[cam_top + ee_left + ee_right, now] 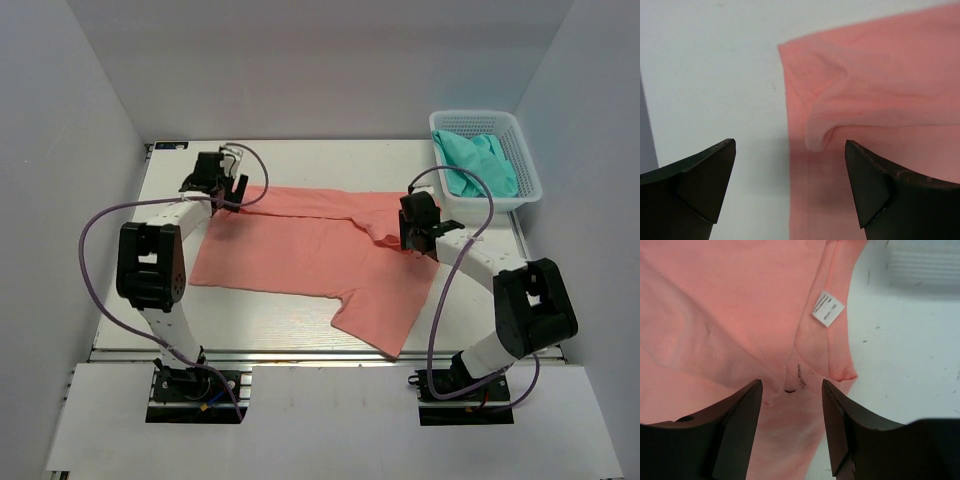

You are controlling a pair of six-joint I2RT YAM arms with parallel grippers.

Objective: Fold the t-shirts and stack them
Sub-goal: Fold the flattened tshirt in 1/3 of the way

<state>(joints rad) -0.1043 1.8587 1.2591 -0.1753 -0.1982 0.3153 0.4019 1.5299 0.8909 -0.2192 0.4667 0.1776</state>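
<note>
A salmon-pink t-shirt (310, 255) lies spread on the white table, folded across its far part. My left gripper (225, 190) hovers open over its far left corner; in the left wrist view its fingers stand wide apart (790, 145) above the shirt's edge (880, 75), holding nothing. Over the shirt's right side, at the neck, my right gripper (418, 238) is open (792, 384). The pink cloth (730, 305) with its white neck label (827, 308) lies loose beneath it. A teal-green t-shirt (480, 160) sits crumpled in the basket.
A white plastic lattice basket (527, 170) stands at the table's far right corner, just beyond the right gripper. Grey walls close in the table on the left, right and back. Purple cables loop beside both arms.
</note>
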